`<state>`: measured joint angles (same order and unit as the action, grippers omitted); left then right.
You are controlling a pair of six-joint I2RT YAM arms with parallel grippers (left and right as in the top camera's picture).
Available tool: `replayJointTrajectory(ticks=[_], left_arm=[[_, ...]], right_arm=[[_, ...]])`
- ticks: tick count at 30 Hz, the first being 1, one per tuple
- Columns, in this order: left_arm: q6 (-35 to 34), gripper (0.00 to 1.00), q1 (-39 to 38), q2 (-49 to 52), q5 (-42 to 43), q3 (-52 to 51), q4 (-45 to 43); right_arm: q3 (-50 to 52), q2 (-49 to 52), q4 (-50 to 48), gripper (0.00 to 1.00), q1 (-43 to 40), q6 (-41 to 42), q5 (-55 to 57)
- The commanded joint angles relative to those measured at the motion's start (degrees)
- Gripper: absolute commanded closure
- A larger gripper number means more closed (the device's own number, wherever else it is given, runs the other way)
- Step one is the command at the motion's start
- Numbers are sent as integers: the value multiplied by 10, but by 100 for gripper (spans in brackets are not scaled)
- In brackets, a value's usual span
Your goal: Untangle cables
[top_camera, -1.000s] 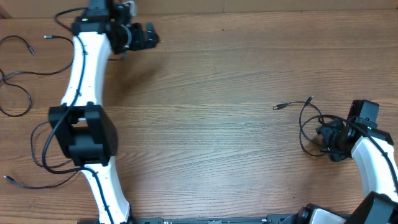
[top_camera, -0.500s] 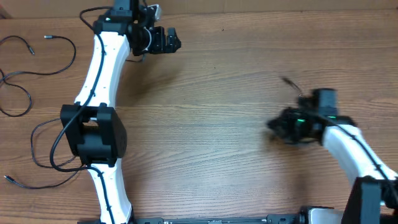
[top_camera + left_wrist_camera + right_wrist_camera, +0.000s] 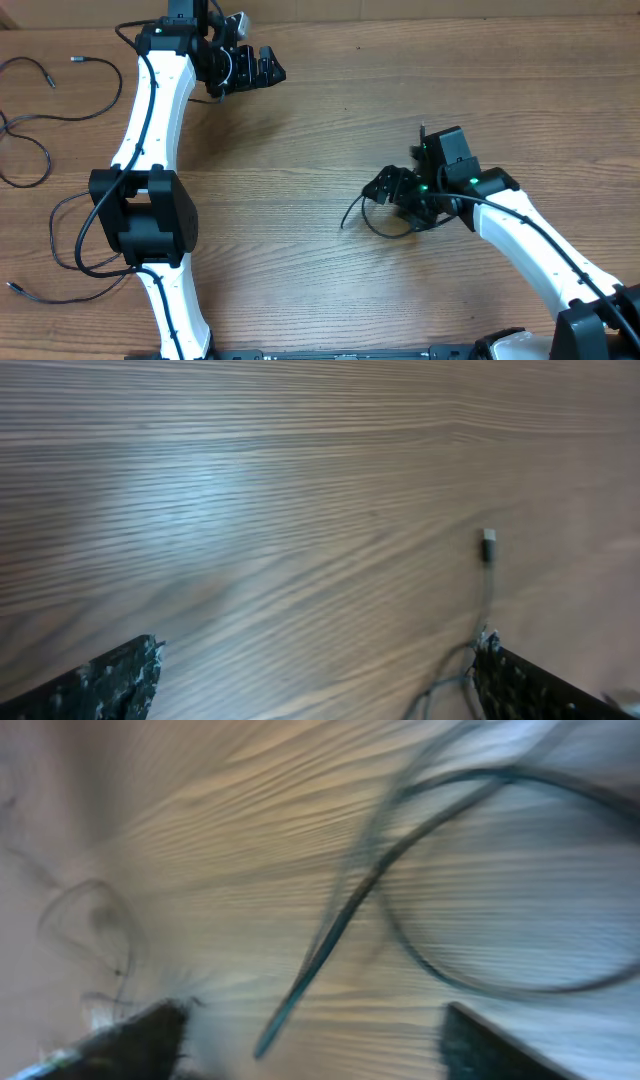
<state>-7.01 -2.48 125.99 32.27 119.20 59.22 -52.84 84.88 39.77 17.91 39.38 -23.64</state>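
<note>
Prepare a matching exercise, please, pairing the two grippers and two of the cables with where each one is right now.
Things:
1. left gripper
2. right gripper
3. looped cable
4. silver-tipped cable

Places and states:
A. lying near the left edge of the table
B. lying beneath the right gripper
C. open, at the table's far side
D. open, mid-table, above a cable loop

Pairs: 1-C, 2-D, 3-B, 4-A
</note>
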Motion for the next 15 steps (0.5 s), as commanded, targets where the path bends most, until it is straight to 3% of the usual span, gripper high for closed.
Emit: replayJointTrajectory(ticks=[1, 9, 12, 13, 15], left_arm=[[-4, 0, -4, -20, 82, 9, 6], [45, 0, -77, -20, 73, 9, 55], [44, 0, -126, -19, -14, 9, 62], [42, 0, -163, -19, -92, 9, 68], [31, 0, -202, -16, -168, 9, 76]], right_arm=[[-49, -1, 60, 0, -23, 2, 159], [-204, -5, 258, 0, -122, 3, 273], [-248, -14, 308, 0, -175, 2, 275], [-262, -22, 326, 0, -208, 2, 274], [-264, -30, 331, 0, -238, 3, 274]])
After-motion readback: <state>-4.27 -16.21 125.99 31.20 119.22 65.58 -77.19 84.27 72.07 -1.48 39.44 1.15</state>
